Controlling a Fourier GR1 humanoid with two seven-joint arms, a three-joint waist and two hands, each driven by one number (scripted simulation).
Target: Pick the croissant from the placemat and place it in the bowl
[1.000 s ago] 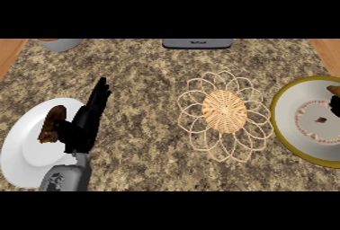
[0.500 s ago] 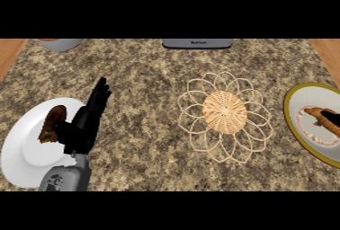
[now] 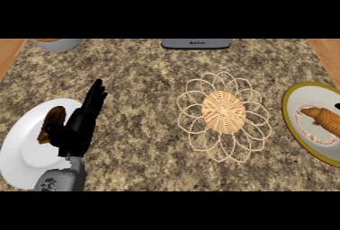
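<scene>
bare counter btwn left hand & placemat gives free passage.

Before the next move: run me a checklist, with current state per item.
1. Croissant lies in the bowl: ok.
2. Placemat carries nothing: ok.
3. Left hand open, holding nothing, over the white plate: ok.
4. Right hand clear of the bowl: not ok, its fingertips are over the bowl's right side.
5. Bowl fully in view: not ok, the picture's right edge cuts it.
</scene>
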